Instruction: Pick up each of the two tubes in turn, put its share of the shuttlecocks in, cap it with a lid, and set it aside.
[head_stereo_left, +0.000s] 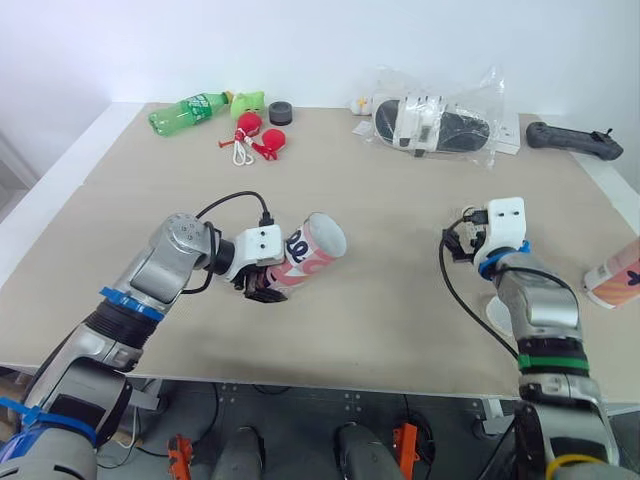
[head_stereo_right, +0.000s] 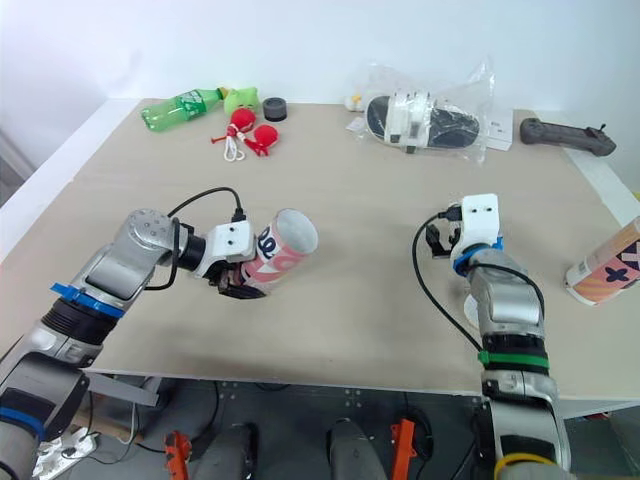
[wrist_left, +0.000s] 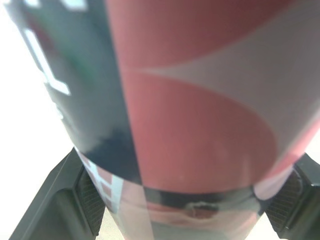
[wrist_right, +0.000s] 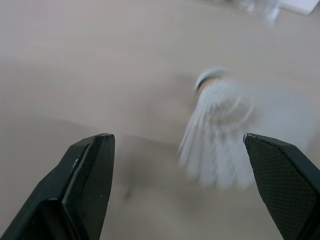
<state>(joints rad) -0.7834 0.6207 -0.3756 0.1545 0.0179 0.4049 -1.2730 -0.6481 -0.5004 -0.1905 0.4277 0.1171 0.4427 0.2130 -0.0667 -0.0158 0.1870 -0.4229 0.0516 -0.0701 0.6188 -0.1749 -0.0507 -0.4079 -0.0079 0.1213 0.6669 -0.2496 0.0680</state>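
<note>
My left gripper (head_stereo_left: 266, 286) is shut on a red, white and dark tube (head_stereo_left: 312, 250), gripped near its bottom end. The tube is held tilted above the table, with its open mouth facing right and away. A second tube (head_stereo_left: 618, 278) lies at the table's right edge. In the right wrist view my right gripper (wrist_right: 177, 140) is open over the table. A white shuttlecock (wrist_right: 217, 135) lies just beyond and between its fingers (wrist_right: 90, 175), apart from them.
At the back left lie a green bottle (head_stereo_left: 190, 110), a green toy (head_stereo_left: 249, 101), a black round piece (head_stereo_left: 280, 113) and red items (head_stereo_left: 262, 135). A plastic bag holding black and white objects (head_stereo_left: 435, 122) and a black controller (head_stereo_left: 575, 140) sit at the back right.
</note>
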